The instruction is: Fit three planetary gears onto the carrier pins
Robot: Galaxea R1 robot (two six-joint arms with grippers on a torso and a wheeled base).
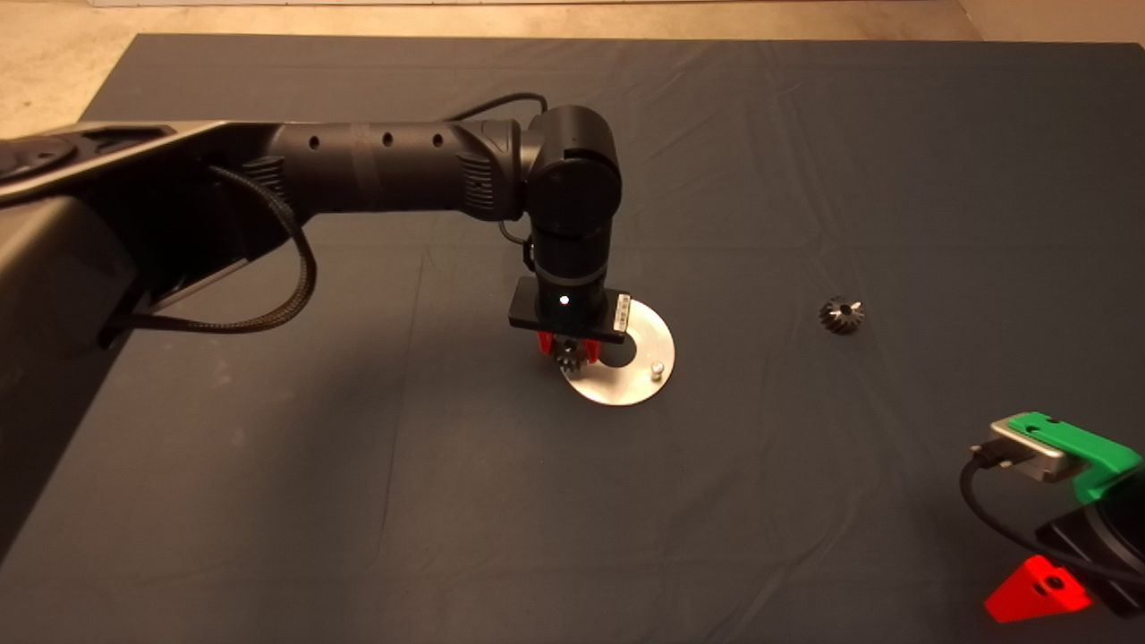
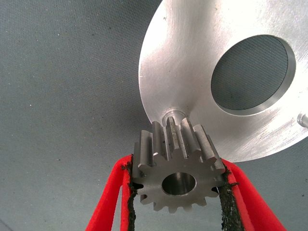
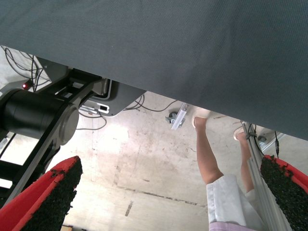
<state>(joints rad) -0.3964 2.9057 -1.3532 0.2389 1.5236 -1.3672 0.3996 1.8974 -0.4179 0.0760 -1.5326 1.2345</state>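
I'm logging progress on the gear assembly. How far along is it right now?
No gear looks seated yet. In hand: the left tool is shut on a spur gear, held just over a pin at the disc's edge. Another pin stands bare; a third pin is not visible. One more gear lies on the mat to the right, and no other is in view. The right tool waits open at the lower right.

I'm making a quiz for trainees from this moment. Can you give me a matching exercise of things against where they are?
Things:
1. spur gear
2. dark toothed part
3. right gripper
4. disc

Places:
A. parked at the mat's lower right edge, fingers open
B. alone on the mat, right of the disc
C. flat on the mat under the left gripper
D. clamped between red fingers, above a pin

Pairs: 1-D, 2-B, 3-A, 4-C
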